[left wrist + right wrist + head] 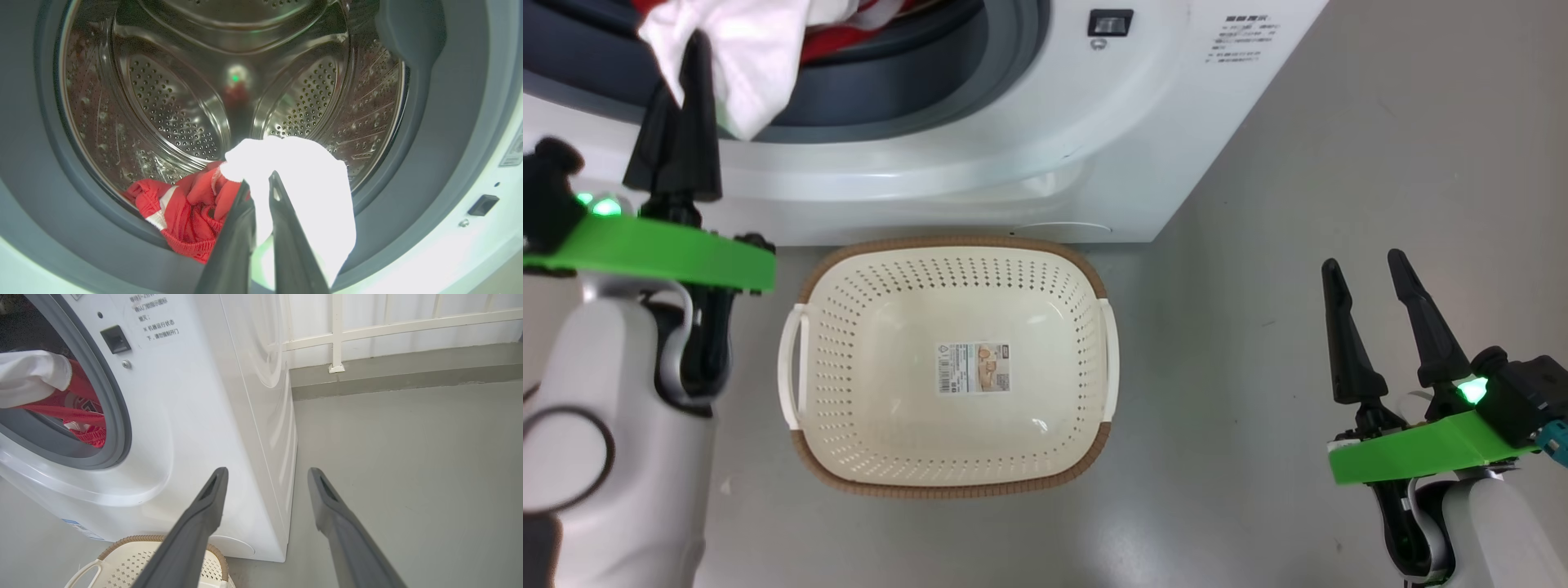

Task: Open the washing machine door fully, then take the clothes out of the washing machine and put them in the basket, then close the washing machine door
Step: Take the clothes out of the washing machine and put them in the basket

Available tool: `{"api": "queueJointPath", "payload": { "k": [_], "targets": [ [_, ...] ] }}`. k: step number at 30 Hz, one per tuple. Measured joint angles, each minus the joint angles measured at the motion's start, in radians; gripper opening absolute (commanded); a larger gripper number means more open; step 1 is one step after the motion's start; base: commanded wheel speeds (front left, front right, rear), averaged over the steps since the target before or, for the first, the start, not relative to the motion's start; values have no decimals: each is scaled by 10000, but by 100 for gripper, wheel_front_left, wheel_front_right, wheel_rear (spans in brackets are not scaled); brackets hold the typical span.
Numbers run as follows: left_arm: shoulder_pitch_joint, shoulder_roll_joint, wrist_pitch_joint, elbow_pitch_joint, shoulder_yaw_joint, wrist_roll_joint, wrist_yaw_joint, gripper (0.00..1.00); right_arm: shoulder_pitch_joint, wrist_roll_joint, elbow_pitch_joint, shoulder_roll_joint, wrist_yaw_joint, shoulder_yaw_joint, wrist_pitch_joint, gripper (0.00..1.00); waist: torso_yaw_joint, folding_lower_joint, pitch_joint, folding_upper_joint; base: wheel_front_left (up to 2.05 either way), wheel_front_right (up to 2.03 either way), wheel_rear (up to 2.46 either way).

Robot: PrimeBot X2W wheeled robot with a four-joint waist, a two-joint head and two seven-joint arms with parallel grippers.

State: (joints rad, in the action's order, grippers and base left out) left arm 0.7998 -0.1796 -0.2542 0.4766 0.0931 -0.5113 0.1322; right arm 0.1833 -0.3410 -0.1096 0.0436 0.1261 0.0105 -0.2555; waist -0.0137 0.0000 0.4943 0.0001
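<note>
Here, the big white front-loading washing machine stands open-mouthed above the cream perforated plastic basket with brown woven-look rim, empty on the floor just before it. The white piece of cloth is pinched in the closed left gripper at the grey rubber gasket, with red striped garments lying in the drum beside it; the right gripper hangs spread and empty, well apart. Advisably, lift the cloth clear of the gasket lip, then release it low over the basket's centre so no corner drapes the rim.
</note>
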Motion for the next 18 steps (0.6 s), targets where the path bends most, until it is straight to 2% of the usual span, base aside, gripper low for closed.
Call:
{"api": "queueJointPath", "payload": {
  "k": [18],
  "targets": [
    [-3423, 679, -25, -5300, -1463, 1197, 0, 0, -255, 96, 31, 0, 0, 182, 2, 100, 252, 0, -276, 0, 0, 0, 0]
  ]
}}
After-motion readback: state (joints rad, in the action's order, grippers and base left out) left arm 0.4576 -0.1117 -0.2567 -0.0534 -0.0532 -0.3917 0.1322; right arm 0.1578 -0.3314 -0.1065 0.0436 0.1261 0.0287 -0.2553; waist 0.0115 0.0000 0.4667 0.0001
